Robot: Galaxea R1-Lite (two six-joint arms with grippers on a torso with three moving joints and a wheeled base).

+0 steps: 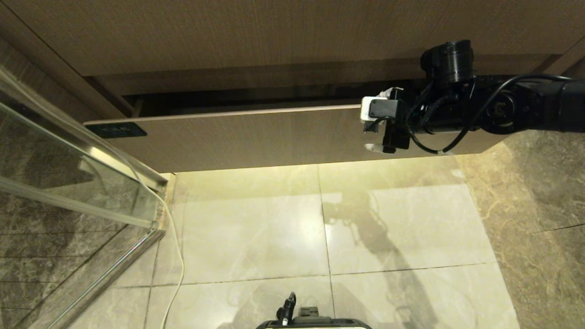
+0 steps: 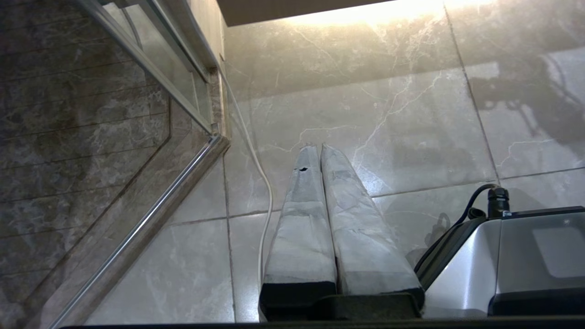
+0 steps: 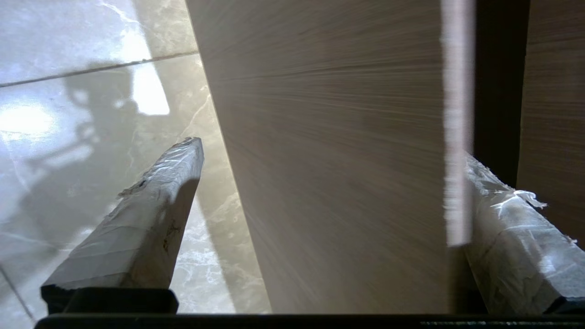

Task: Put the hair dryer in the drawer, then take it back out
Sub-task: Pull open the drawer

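Observation:
The drawer (image 1: 256,137), a wide wood-grain front with a small dark label (image 1: 116,130) at its left end, stands slightly pulled out, with a dark gap behind its top edge. My right gripper (image 1: 381,119) is open at the right part of that front. It straddles the panel (image 3: 329,137): one finger (image 3: 502,219) sits in the gap behind the top edge, and the other finger (image 3: 151,205) hangs in front of the face, apart from it. The hair dryer is out of view. My left gripper (image 2: 318,146) is shut and empty, parked low over the floor.
A glass shower door with a metal frame (image 1: 68,183) stands at the left, and a white cable (image 1: 176,256) runs along the floor beside it. The robot's base (image 1: 313,322) is at the near edge. A wood-grain panel (image 1: 292,36) overhangs the drawer. Marble tiles (image 1: 388,228) lie below.

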